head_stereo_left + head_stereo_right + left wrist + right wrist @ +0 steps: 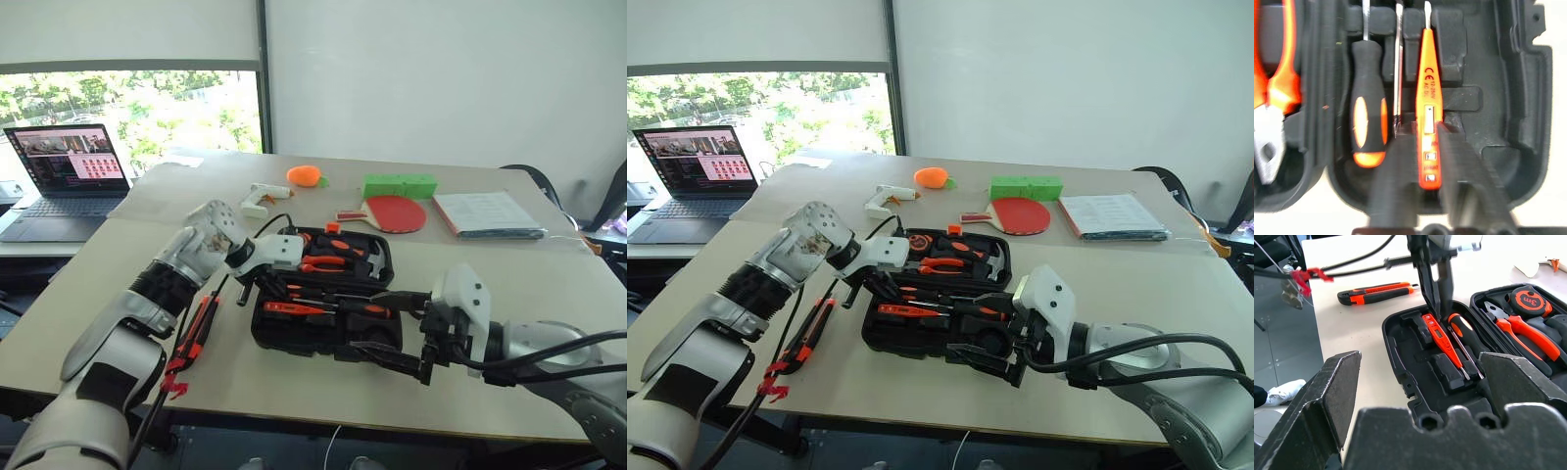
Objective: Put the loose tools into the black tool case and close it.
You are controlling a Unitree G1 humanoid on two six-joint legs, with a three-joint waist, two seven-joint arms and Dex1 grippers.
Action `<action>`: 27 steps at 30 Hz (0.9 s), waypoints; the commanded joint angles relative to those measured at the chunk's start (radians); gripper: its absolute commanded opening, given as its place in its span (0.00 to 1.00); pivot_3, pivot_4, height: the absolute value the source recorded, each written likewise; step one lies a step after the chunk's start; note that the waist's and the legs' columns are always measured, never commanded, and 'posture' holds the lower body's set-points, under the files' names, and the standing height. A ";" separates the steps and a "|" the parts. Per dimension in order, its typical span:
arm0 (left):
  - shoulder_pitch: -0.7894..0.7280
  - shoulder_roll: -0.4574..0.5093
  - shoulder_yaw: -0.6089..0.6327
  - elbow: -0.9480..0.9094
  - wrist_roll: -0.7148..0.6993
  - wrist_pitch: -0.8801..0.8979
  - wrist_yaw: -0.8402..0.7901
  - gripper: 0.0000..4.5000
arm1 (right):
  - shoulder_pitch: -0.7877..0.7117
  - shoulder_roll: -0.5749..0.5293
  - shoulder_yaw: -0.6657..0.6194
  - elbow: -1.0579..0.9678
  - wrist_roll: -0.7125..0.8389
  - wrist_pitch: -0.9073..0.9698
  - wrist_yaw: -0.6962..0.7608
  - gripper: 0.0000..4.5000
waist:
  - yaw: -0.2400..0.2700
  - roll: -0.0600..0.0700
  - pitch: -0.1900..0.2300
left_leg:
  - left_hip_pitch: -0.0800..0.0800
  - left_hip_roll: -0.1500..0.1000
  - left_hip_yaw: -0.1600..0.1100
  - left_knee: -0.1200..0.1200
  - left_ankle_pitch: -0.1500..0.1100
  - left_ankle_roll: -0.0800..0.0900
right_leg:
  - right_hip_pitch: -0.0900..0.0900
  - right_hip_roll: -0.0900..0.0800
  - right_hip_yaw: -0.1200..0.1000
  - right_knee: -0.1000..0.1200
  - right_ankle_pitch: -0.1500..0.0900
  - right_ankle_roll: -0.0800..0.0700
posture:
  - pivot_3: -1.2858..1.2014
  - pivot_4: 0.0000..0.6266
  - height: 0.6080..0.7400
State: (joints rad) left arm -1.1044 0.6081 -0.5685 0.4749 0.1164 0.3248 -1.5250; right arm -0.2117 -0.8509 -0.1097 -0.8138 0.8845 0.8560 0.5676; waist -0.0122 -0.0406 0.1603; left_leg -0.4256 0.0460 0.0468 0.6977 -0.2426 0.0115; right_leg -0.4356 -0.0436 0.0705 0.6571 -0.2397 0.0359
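At the left edge of the desk (88,294), lower left of the head view, the black-and-orange utility knife (196,331) lies loose, its long axis running from near to far, just left of the black tool case (323,294) and apart from it. Right of it, the left claw (257,284) points down into the case's left side with its fingers pressed together; in the left wrist view they close around the butt end of an orange tester screwdriver (1428,117) lying in its slot, beside a black-and-orange screwdriver (1368,117) already seated. I cannot tell whether they pinch it or only press on it.

The case sits open in the middle of the frame, lid half toward the far side, with pliers (328,262) inside.

At lower right the right claw (397,333) hangs at the case's near-right corner, fingers spread wide and empty.

The knife looks like the next piece to fetch, and the left arm is plainly nearer: the knife lies to the left of that claw, so it would need to swing left and align across the handle.
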 commanded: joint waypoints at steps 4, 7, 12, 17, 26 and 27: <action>-0.009 -0.033 0.011 0.011 0.040 -0.013 0.031 0.01 | -0.008 0.002 -0.013 -0.012 0.001 -0.019 0.003 1.00 | 0.000 0.000 0.000 | 0.000 0.000 0.000 0.000 0.000 0.000 | 0.000 0.000 0.000 0.000 0.000 0.000 | 0.52 0.24 0.97; -0.005 -0.044 0.017 0.001 0.042 0.002 0.022 0.01 | -0.008 0.002 -0.013 -0.011 0.002 -0.018 0.002 1.00 | 0.000 0.000 0.000 | 0.000 0.000 0.000 0.000 0.000 0.000 | 0.000 0.000 0.000 0.000 0.000 0.000 | 0.52 0.24 0.97; 0.008 -0.054 0.013 -0.014 0.053 0.003 0.024 0.01 | -0.009 0.004 -0.014 -0.011 0.004 -0.016 -0.003 1.00 | 0.000 0.000 0.000 | 0.000 0.000 0.000 0.000 0.000 0.000 | 0.000 0.000 0.000 0.000 0.000 0.000 | 0.52 0.24 0.97; 0.025 -0.054 0.005 -0.032 0.063 -0.002 0.022 0.01 | -0.007 0.008 -0.013 -0.010 0.003 -0.017 -0.007 1.00 | 0.000 0.000 0.000 | 0.000 0.000 0.000 0.000 0.000 0.000 | 0.000 0.000 0.000 0.000 0.000 0.000 | 0.52 0.24 0.97; 0.061 -0.048 -0.013 -0.035 0.109 -0.052 0.047 0.01 | -0.005 0.016 -0.012 -0.008 -0.001 -0.019 -0.013 1.00 | 0.000 0.000 0.000 | 0.002 0.000 0.000 0.000 0.000 0.000 | 0.002 0.000 0.000 0.000 0.000 0.000 | 0.52 0.24 0.97; 0.065 -0.048 -0.013 -0.035 0.113 -0.056 0.048 0.01 | -0.005 0.017 -0.012 -0.007 -0.002 -0.019 -0.013 1.00 | 0.000 0.000 0.000 | 0.003 0.000 0.000 0.000 0.000 0.000 | 0.003 0.000 0.000 0.000 0.000 0.000 | 0.52 0.24 0.97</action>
State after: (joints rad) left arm -1.0605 0.5567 -0.5658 0.4419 0.2021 0.2826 -1.4795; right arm -0.2116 -0.8362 -0.1095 -0.8095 0.8840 0.8561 0.5586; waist -0.0124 -0.0404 0.1601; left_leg -0.4222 0.0459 0.0468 0.6978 -0.2426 0.0116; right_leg -0.4317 -0.0437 0.0706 0.6571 -0.2397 0.0359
